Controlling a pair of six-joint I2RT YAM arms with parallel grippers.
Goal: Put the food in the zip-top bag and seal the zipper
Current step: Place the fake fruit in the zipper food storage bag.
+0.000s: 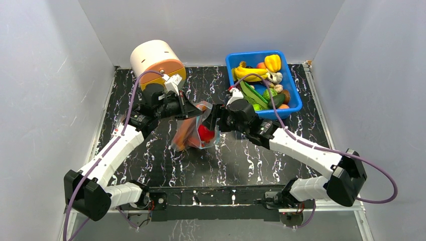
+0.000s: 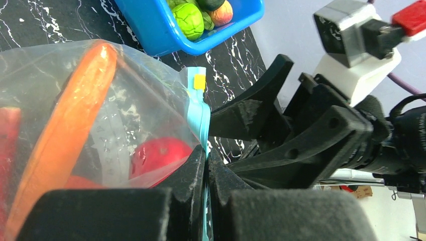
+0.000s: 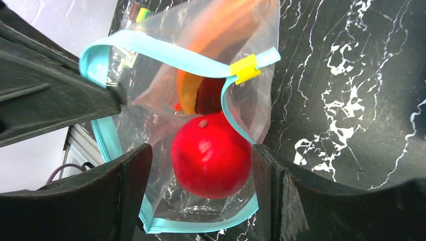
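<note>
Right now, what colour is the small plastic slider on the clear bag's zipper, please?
The slider is yellow, clearest in right wrist view.

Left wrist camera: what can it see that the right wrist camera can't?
Only the left wrist view shows the blue bin holding a bumpy green toy, and the left fingers pinched on the teal zipper. Only the right wrist view shows the zip-top bag with its mouth gaping open and the right fingers spread on either side. Both show the bag, its yellow slider, the red round fruit and an orange food piece inside.
</note>
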